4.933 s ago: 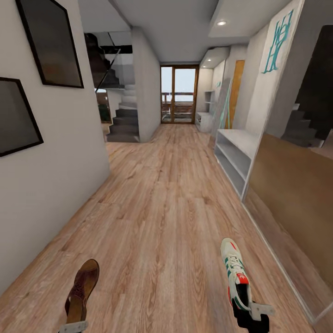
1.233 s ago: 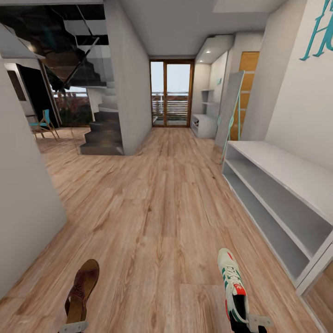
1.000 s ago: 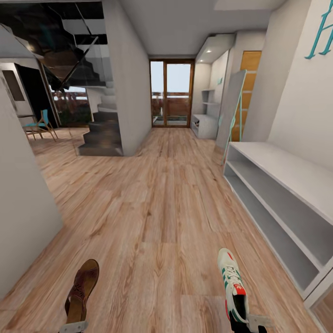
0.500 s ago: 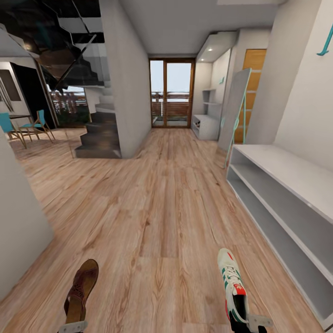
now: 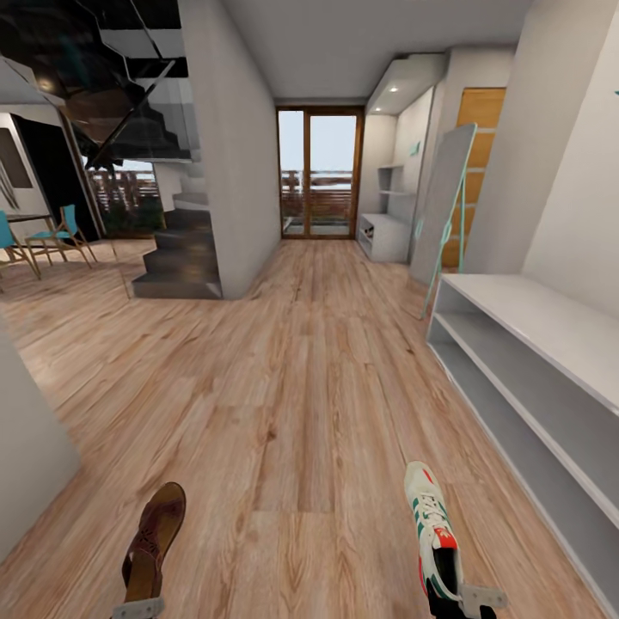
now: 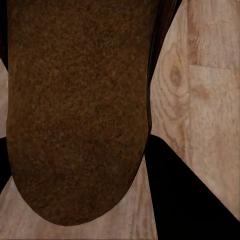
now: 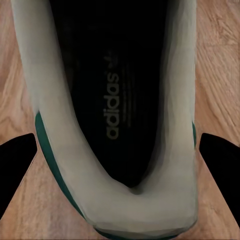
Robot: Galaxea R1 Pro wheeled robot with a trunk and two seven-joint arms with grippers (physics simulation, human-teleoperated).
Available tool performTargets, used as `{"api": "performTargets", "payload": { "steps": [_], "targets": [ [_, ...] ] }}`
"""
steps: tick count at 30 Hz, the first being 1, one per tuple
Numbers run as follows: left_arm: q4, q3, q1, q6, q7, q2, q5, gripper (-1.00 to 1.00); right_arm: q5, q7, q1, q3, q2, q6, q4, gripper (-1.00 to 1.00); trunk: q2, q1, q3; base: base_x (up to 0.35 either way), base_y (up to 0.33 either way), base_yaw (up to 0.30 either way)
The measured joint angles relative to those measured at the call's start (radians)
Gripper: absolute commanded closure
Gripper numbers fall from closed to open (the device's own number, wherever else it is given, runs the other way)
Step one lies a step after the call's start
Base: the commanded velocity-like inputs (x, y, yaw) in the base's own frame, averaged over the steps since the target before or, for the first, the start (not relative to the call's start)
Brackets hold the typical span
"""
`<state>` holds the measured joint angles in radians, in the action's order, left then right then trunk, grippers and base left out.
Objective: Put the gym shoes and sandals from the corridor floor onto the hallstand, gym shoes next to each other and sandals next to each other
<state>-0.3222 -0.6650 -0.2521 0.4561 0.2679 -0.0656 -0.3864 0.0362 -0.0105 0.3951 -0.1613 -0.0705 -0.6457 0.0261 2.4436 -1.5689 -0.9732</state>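
stretching ahead, the corridor floor (image 5: 309, 361) of light wood-grain planks runs to a glass door (image 5: 316, 172) at the far end. along the right wall stands a white rack (image 5: 550, 361) with two open shelf rows, and a tall panel with a teal edge (image 5: 443, 215) leans just past its far end. farther down the same wall sits the hallstand (image 5: 383, 236), pale and low, small in the head view, with stepped shelves above it. on the left a dark staircase (image 5: 176, 258) rises beside a grey wall, and teal chairs (image 5: 47, 241) stand in the room beyond. low in the head view, the gym shoe (image 5: 434, 533) points forward above the planks, white with teal stripes and a red tongue; the right tool (image 5: 464, 602) is clamped on its heel, and in the right wrist view the dark inside and cream collar of this shoe (image 7: 120, 115) lie between two dark fingers (image 7: 220, 160). to its left, well apart, the sandal (image 5: 153, 542) in dark brown leather also points forward, with the left tool (image 5: 137, 609) clamped at its heel; its brown sole (image 6: 75, 110) shows in the left wrist view over the planks.
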Motion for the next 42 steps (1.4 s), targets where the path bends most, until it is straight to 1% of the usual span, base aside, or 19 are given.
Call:
{"api": "performTargets", "payload": {
  "steps": [8, 23, 42],
  "targets": [
    [-0.002, -0.001, 0.000, 0.001, 0.000, 0.007, 0.002, 1.00, 0.000, 0.000, 0.000, 0.000, 0.000, 0.001, 0.000, 1.00, 0.000, 0.000, 0.000, 0.338, 0.000, 0.000],
    [-0.006, -0.007, 0.000, 0.001, -0.001, -0.003, 0.007, 1.00, 0.000, 0.000, 0.000, 0.000, 0.000, 0.002, -0.001, 1.00, 0.000, 0.000, 0.000, 0.338, 0.000, 0.000],
    [-0.001, -0.003, 0.000, 0.003, 0.000, 0.002, 0.005, 1.00, 0.000, 0.000, 0.000, 0.000, 0.000, 0.001, -0.001, 1.00, 0.000, 0.000, 0.000, 0.338, 0.000, 0.000]
  ]
}}
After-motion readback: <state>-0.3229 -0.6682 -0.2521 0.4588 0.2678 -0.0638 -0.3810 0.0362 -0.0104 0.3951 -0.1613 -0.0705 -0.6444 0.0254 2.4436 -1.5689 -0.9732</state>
